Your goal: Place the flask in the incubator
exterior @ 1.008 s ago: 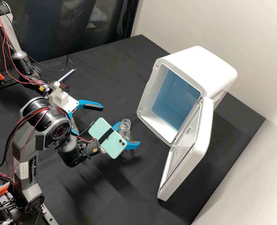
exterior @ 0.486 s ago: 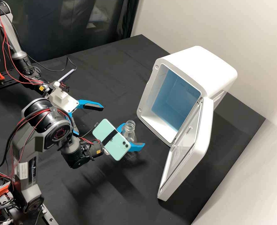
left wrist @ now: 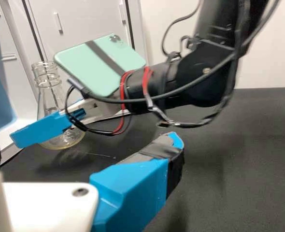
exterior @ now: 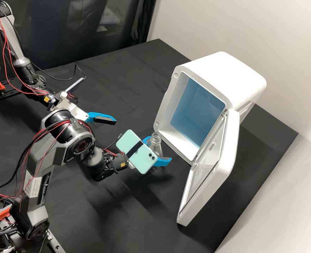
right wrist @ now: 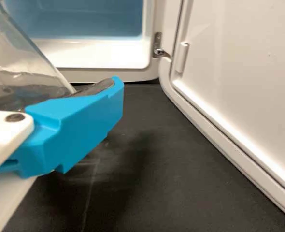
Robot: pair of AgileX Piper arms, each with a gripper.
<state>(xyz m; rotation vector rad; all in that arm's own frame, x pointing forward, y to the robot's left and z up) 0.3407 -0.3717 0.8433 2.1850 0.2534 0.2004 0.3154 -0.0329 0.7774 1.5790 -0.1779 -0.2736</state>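
Two blue fingers (exterior: 164, 161) of the right gripper (exterior: 159, 151) were clamped around a clear glass flask (exterior: 155, 140), holding it upright just before the incubator (exterior: 215, 80), whose door (exterior: 211, 165) stood wide open, seemingly ready for placing inside.

I count one clear glass conical flask (exterior: 155, 140), one white blue-lined box incubator (exterior: 232, 77), one mint-green phone (exterior: 137, 155), and two dark grey arms: left arm (exterior: 20, 61), right arm (exterior: 53, 154).

A clear glass conical flask (exterior: 156, 141) is upright at mid-frame, just before the open mouth of the white, blue-lined incubator (exterior: 232, 79) at right, its door (exterior: 211, 165) swung open toward lower right.
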